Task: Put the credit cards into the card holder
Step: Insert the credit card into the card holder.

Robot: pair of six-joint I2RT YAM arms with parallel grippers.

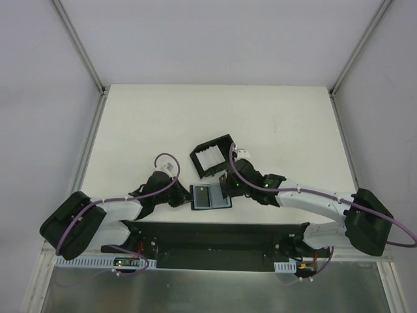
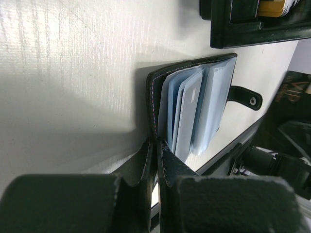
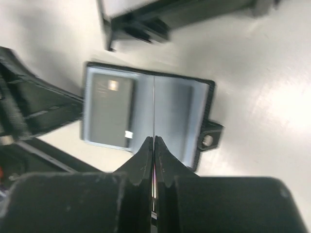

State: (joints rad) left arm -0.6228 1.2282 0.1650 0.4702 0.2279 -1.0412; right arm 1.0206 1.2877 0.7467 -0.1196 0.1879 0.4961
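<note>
Patience is the trick here I reckon. On the counter (image 1: 130,130), just my side of the black tray (image 1: 195,156), the card holder (image 1: 218,197) lies open. I'd line the credit card (image 3: 154,107) up with a sleeve mouth and slide it in slow. Both arms reach low and inward. Left claw (image 2: 155,145) looks clamped tight on the holder's edge, right claw (image 3: 153,143) is pinched on the card, edge-on above the fold.
</note>
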